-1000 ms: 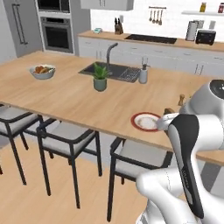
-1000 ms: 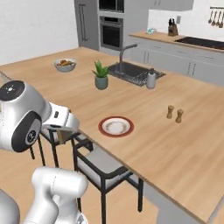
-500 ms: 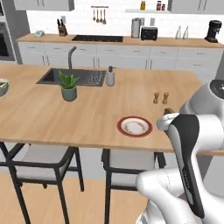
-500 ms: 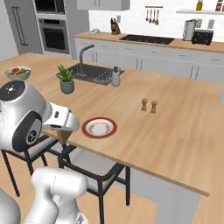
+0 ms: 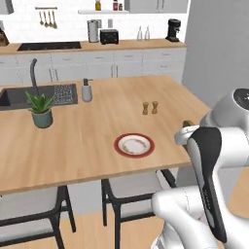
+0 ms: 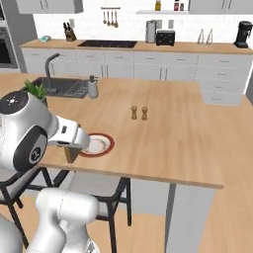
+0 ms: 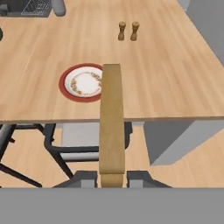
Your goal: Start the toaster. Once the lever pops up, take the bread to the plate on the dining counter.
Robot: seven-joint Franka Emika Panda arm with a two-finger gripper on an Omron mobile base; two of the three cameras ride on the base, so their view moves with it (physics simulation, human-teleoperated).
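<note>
Light wood covers the dining counter [image 5: 87, 141], where the red-rimmed plate [image 5: 134, 145] sits near the front edge, with two small shakers [image 5: 150, 108] farther back. Off that edge, the gripper [image 7: 112, 178] pinches the bread [image 7: 112, 122] on edge between its fingers, beside the plate. Far behind, the toaster [image 5: 109, 36] stands on the back counter.

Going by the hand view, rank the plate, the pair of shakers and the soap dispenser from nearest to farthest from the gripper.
The gripper is shut on the bread.
1. plate: near counter edge, just left of the bread.
2. pair of shakers: mid-counter, slightly right.
3. soap dispenser: far back on the left, beside the sink.
</note>
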